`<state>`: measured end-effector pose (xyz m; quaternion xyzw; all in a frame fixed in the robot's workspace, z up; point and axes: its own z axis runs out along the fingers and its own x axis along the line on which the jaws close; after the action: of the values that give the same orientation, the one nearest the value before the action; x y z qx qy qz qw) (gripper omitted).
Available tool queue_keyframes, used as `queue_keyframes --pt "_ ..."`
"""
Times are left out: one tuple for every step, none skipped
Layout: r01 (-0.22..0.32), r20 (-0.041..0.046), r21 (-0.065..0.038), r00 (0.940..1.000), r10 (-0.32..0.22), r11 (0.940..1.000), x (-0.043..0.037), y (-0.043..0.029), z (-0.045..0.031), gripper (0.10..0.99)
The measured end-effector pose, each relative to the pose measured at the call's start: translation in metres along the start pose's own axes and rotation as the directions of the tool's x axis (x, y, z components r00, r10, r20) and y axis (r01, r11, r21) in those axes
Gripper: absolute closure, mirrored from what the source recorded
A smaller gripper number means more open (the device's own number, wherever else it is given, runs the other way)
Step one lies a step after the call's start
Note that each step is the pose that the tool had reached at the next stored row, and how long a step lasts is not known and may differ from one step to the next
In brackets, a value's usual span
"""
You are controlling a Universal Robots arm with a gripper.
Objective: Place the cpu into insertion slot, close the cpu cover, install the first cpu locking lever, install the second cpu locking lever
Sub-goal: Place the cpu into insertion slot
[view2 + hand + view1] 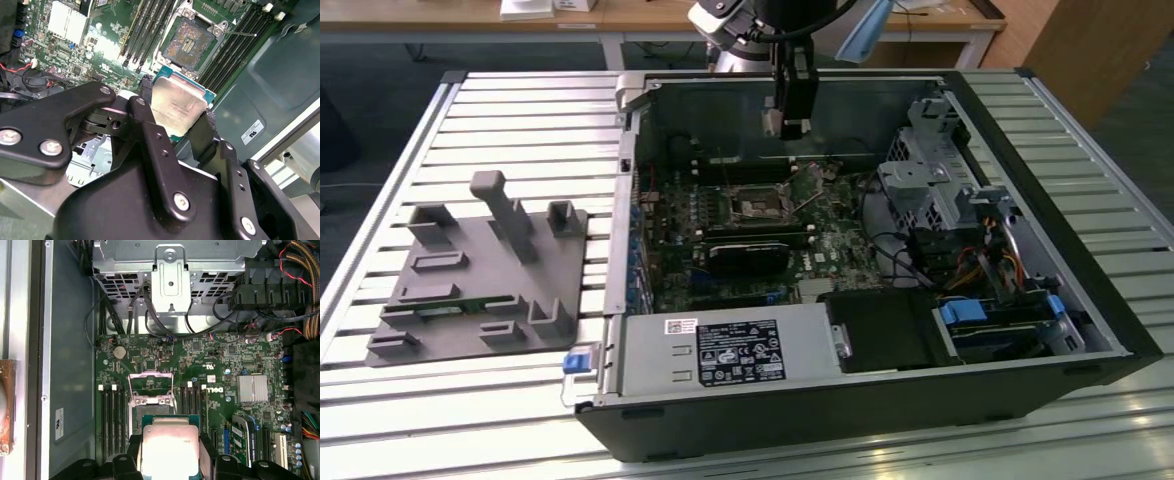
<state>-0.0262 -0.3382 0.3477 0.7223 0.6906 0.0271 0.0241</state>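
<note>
The claw (178,101) is clenched on the cpu (176,112), its two black fingers (146,95) pressing opposite edges of the chip, so that the dull silver top faces the camera in the second wrist view. The cpu hangs above the green circuit board (100,55), just beside the insertion slot (190,42), not yet over it and not touching it. The slot lies bare, its field of gold contacts showing. In the first wrist view the cpu cover (150,400) stands tipped up on the side of the insertion slot away from the chip, out of its way. The chip looks light, thin and stiff, so weight should be no trouble. The risk likely lies in its smooth metal lid and narrow edges, which could slip or tilt under an uneven squeeze. Its underside and the slot's fine contacts are probably delicate, so the edge hold, clear of both faces, seems the right one, with the chip level to the insertion slot.
</note>
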Motion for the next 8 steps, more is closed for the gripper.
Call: queue_keyframes --pt "0.005 -0.0004 0.000 1.0000 -0.005 1.0000 0.0000 -0.0003 0.0004 0.549" --pt "0.014 -0.0009 0.000 0.9999 -0.014 0.9999 -0.0001 -0.0006 0.0007 0.549" --pt "0.024 -0.0016 0.000 0.9997 -0.024 0.9997 -0.0001 -0.0009 0.0010 0.549" --pt "0.033 -0.0022 0.000 0.9995 -0.033 0.9995 -0.0001 -0.0014 0.0014 0.549" --pt "0.036 -0.0021 0.000 0.9993 -0.036 0.9993 -0.0002 -0.0018 0.0015 0.549" --pt "0.036 -0.0023 0.000 0.9993 -0.036 0.9993 -0.0001 -0.0018 0.0017 0.549" --pt "0.037 -0.0024 0.000 0.9993 -0.037 0.9993 -0.0001 -0.0019 0.0019 0.549" --pt "0.036 -0.0025 0.000 0.9993 -0.036 0.9993 -0.0002 -0.0021 0.0021 0.549"
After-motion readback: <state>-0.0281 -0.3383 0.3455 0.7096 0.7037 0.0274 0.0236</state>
